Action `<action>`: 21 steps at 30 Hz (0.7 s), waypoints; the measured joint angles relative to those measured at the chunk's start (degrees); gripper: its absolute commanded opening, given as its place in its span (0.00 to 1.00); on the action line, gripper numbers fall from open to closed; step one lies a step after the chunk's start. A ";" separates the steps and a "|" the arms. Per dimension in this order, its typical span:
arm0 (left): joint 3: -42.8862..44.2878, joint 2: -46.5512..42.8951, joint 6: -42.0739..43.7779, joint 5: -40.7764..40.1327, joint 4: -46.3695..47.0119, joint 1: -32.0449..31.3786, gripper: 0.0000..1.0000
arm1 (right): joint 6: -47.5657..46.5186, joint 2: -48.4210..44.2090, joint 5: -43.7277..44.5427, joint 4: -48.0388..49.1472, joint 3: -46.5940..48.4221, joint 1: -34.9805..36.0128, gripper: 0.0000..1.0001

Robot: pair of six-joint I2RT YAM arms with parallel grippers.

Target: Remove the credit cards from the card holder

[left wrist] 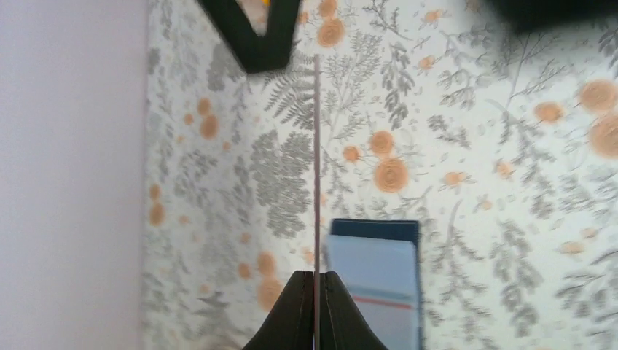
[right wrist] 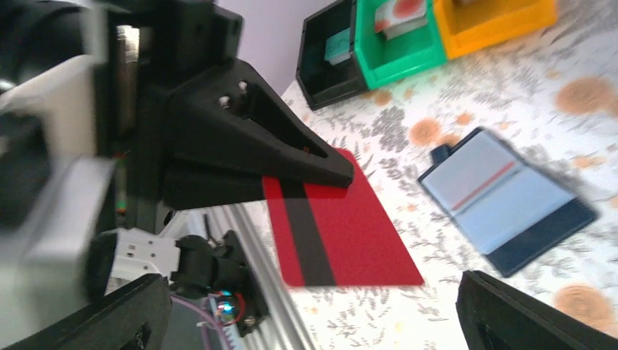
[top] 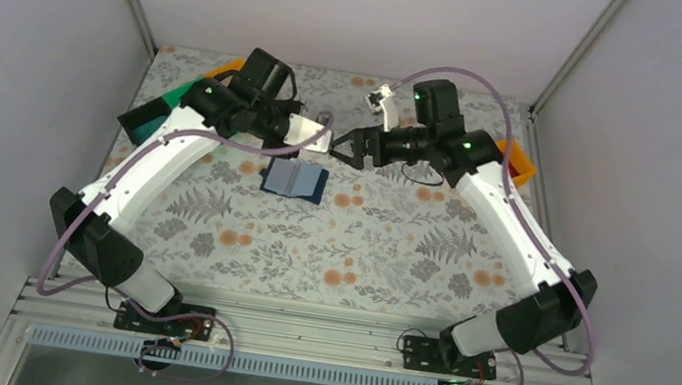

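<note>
I've got L jaws pinching red card, long axis straight out, blk stripe lengthwise; R jaws wide; card holder open flat on worktop.

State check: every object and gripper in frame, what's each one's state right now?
left gripper: shut on the red card.
right gripper: open, empty.
red card: out of the card holder, held in the air.
card holder: open, flat on the table, ungripped.
green bin: holds a pale card with a red blotch.
</note>
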 measured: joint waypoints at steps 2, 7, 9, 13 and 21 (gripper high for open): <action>0.11 0.02 -6.69 1.44 -1.84 0.98 0.02 | -2.47 -2.23 2.38 -0.59 -0.04 0.00 0.99; 4.61 1.05 -17.05 11.52 -11.08 6.34 0.02 | -9.03 -10.62 6.60 1.60 -0.94 0.07 0.97; 6.88 0.87 -19.41 14.93 -14.27 7.45 0.03 | -11.56 -11.72 5.31 3.41 -1.01 0.44 0.97; 7.56 -1.75 -23.15 18.51 -17.62 7.26 0.02 | -17.14 -8.70 1.29 6.93 -1.03 3.13 0.92; 6.82 -5.99 -27.80 18.88 -19.93 7.21 0.02 | -24.44 -3.74 -5.22 11.04 -1.27 4.33 0.54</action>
